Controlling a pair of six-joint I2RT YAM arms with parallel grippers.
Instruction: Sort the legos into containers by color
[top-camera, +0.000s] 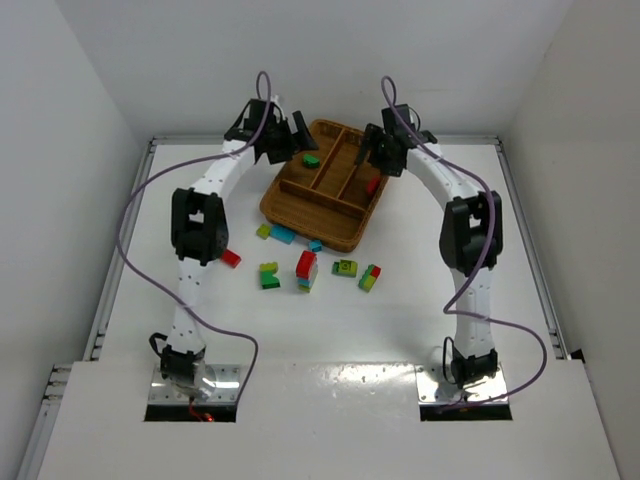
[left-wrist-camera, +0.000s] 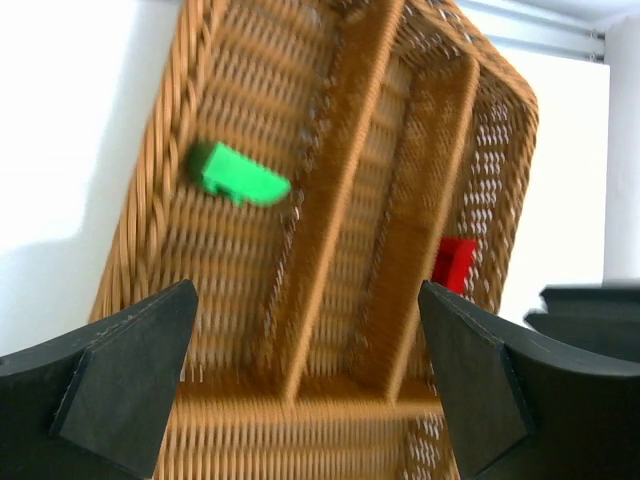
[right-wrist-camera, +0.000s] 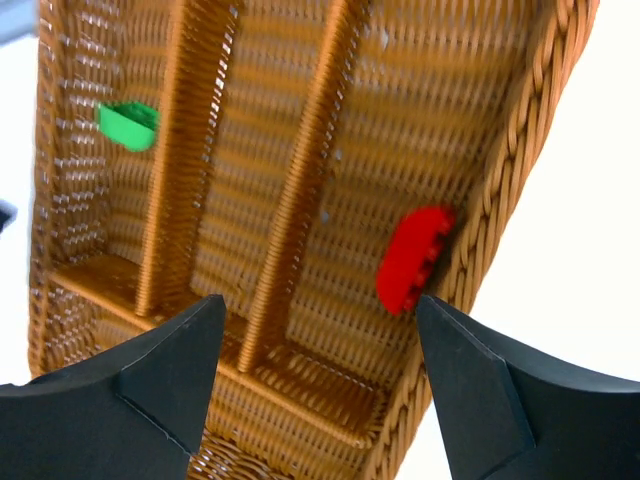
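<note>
The brown wicker tray (top-camera: 345, 233) lies at the back middle of the table, split into long containers. A green lego (top-camera: 311, 160) lies in its left container and a red lego (top-camera: 373, 184) in its right one. My left gripper (top-camera: 291, 134) hangs open over the tray's far left corner with nothing between its fingers. In the left wrist view the left gripper (left-wrist-camera: 308, 305) looks down on the green lego (left-wrist-camera: 238, 175). My right gripper (top-camera: 379, 150) is open and empty above the far right side. The right wrist view has the right gripper (right-wrist-camera: 320, 305) beside the red lego (right-wrist-camera: 412, 258).
Several loose legos lie on the white table in front of the tray: a red one (top-camera: 231, 258), a lime and blue pair (top-camera: 275, 233), a yellow-green one (top-camera: 269, 276), a red-topped stack (top-camera: 306, 270), and two green-yellow pieces (top-camera: 345, 267) (top-camera: 369, 277).
</note>
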